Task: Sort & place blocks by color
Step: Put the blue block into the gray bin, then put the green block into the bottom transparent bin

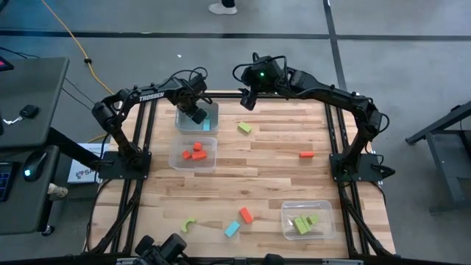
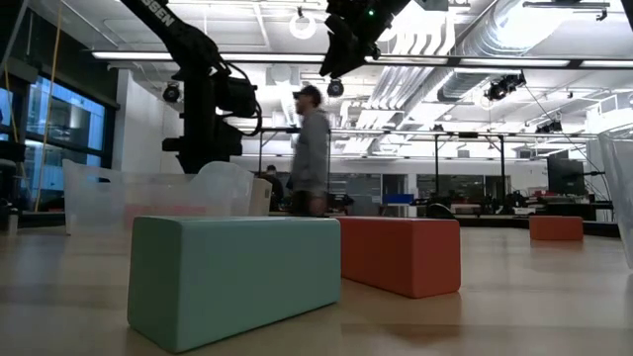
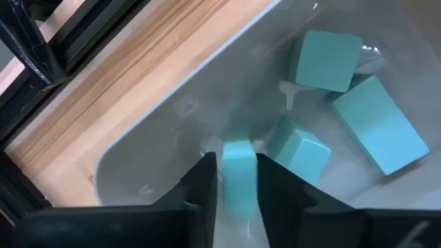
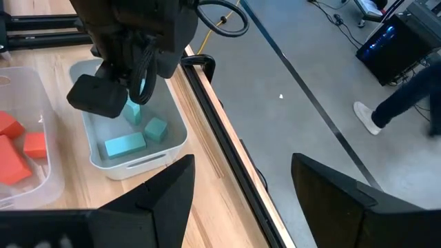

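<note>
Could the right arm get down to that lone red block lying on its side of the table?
Probably yes. The red block lies alone on bare wood, nothing beside or over it, and the right gripper hangs open at the table's far edge.

Three clear bins (image 1: 194, 153) on a wooden table (image 1: 257, 177), person (image 2: 311, 148) beyond.

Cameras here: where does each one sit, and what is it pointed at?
High: overhead, straight down on the table; both arms show.
Low: at tabletop height, facing the room across a blue block; arms hang above.
Left wrist: into the blue bin, left pincer around a block.
Right wrist: past the open right pincer.
Both wrist views share that bin.
</note>
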You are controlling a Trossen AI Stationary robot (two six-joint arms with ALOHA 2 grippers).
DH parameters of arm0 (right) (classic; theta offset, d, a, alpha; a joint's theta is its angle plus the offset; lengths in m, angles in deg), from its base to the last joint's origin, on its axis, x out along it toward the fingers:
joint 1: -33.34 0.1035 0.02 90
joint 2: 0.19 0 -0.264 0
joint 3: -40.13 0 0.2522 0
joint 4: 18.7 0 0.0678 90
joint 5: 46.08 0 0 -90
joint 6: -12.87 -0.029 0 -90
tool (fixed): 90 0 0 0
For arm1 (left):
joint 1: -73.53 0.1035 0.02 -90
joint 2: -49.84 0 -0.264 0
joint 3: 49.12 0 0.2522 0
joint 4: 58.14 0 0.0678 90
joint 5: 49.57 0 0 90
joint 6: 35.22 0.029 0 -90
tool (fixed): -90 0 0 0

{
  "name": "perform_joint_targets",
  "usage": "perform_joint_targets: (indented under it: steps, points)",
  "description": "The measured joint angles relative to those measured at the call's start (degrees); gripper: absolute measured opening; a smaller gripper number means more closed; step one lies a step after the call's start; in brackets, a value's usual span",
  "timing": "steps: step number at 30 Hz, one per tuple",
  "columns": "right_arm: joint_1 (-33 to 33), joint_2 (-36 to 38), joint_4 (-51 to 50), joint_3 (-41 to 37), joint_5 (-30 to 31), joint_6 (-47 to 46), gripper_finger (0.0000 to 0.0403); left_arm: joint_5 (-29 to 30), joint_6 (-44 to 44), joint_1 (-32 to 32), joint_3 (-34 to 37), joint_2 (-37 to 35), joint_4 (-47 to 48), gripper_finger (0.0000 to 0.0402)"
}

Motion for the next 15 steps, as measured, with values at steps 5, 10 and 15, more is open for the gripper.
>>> perform_joint_targets:
  steps: [5, 10, 15]
  points:
    - [0.00, 0.20, -0.87, 0.00, 2.53, 0.00, 0.0232, -0.20, 0.04, 0.00, -0.02, 0.00, 0.04, 0.0105]
    - [0.04, 2.96, -4.58, 0.00, 6.14, -0.63, 0.0232, -0.28, 0.04, 0.00, -0.52, 0.00, 1.31, 0.0120]
    - [0.11, 6.95, -9.21, 0.00, 5.06, -4.84, 0.0232, -0.33, 0.00, 0.00, -3.99, -0.10, 5.13, 0.0121]
